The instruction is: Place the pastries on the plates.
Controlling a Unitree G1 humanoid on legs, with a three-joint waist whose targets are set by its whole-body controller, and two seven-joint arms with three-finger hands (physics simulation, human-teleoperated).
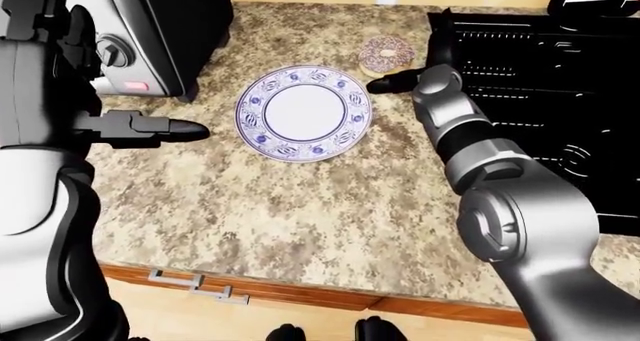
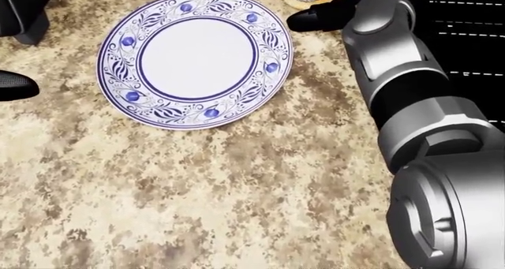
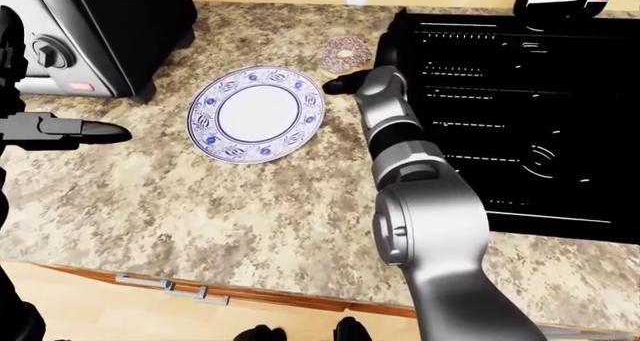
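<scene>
On the granite counter (image 1: 300,206), right fingers (image 1: 385,84) touch the doughnut (image 1: 385,54), grip unclear; left fingers (image 1: 165,129) extended; no legible writing.

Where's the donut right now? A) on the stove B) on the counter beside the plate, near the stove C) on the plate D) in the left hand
B: the donut lies on the counter up and right of the plate, whose centre is bare, beside the stove; the right hand is at the donut's lower edge, its grip hidden.
</scene>
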